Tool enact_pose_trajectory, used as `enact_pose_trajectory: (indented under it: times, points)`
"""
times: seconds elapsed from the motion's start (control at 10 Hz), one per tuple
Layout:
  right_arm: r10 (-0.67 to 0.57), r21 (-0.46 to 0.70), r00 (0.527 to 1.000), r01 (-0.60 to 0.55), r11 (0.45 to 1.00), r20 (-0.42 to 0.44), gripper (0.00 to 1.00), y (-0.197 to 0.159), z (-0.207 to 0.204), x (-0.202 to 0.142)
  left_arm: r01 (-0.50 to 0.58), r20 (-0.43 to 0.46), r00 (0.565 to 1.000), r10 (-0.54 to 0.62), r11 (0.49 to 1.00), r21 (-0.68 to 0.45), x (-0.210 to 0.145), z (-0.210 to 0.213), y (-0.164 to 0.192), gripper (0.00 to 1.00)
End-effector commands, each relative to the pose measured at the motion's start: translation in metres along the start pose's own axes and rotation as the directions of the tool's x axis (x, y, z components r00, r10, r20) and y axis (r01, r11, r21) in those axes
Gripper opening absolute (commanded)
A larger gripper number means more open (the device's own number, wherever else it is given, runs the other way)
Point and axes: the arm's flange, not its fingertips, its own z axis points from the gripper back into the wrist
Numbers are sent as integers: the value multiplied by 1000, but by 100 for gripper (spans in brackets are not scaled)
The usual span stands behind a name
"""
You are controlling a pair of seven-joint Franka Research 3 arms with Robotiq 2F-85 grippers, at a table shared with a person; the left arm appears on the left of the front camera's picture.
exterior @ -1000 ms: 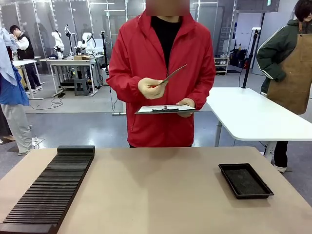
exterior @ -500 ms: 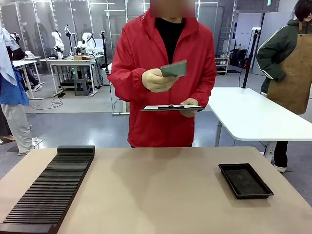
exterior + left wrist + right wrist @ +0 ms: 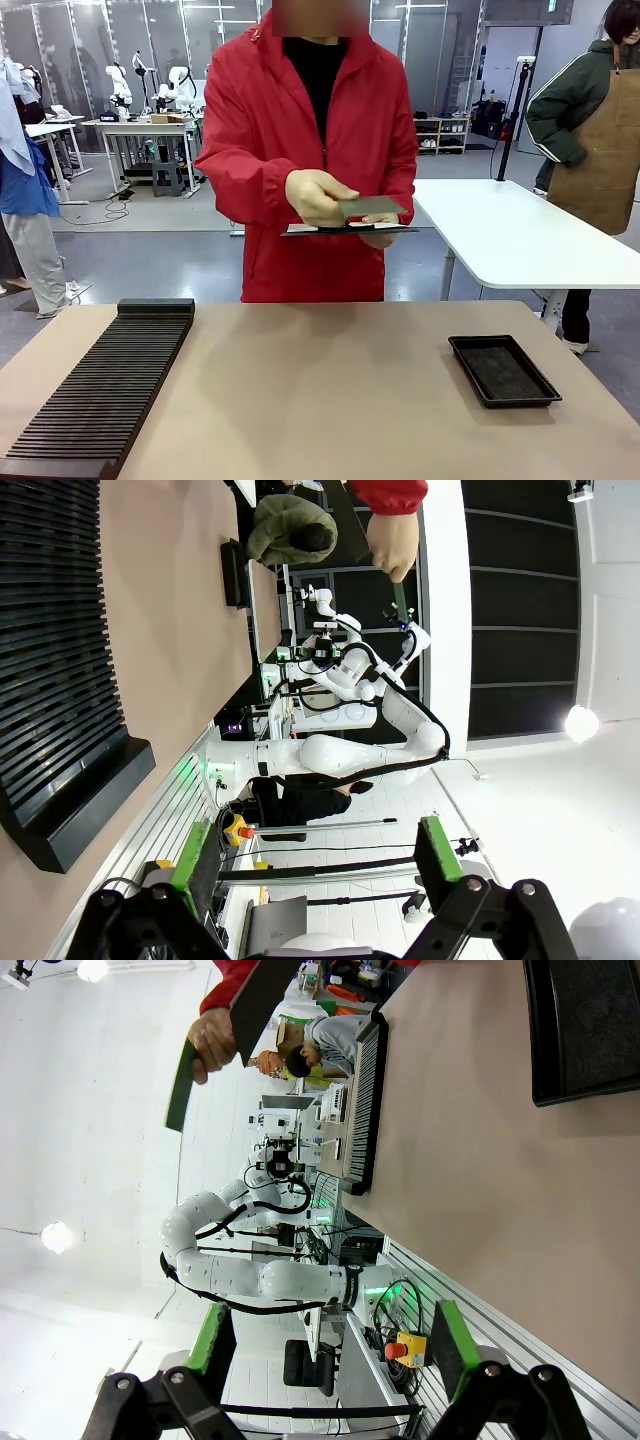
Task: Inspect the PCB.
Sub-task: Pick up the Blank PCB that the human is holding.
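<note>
PCB (image 3: 372, 207): centre of the frame, pinched in the person's hand (image 3: 318, 197), nearly flat just above the clipboard (image 3: 345, 229); I judge it was lowered there to note the check.
Change: half a second ago it was raised at chest height, tilted up.
Left jaws: spread wide, holding nothing.
Right jaws: likewise wide, empty.
Tabletop (image 3: 320, 400): tray (image 3: 503, 370) at lower right, probably for the board.

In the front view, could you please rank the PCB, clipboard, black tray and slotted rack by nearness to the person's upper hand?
1. PCB: held in that hand.
2. Clipboard: just beneath it.
3. Black tray, table right, and slotted rack, table left: too close to call.
</note>
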Motion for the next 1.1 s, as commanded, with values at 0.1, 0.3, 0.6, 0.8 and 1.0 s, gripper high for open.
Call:
enact_pose_trajectory:
  times: [0.1, 0.3, 0.6, 0.8, 1.0]
  points:
    - [4, 4, 1000, -4, 1000, -2, 100, 1, 1, -3, 1, 3, 1000, -1, 1000, 0, -1, 1, 0, 100]
    - [-30, 5, 1000, 30, 1000, 9, 100, 6, -4, 3, 1, 3, 1000, -1, 1000, 0, -1, 1, 0, 100]
    - [-132, 50, 989, 135, 990, -73, 100, 42, -21, 6, 1, 3, 1000, -1, 1000, 0, -1, 1, 0, 100]
    - [-177, 27, 974, 183, 983, -142, 100, 75, -48, 15, 1, 3, 1000, -1, 1000, 0, -1, 1, 0, 100]
    - [-248, 32, 948, 259, 965, -201, 100, 103, -84, 29, 1, 3, 1000, -1, 1000, 0, -1, 1, 0, 100]
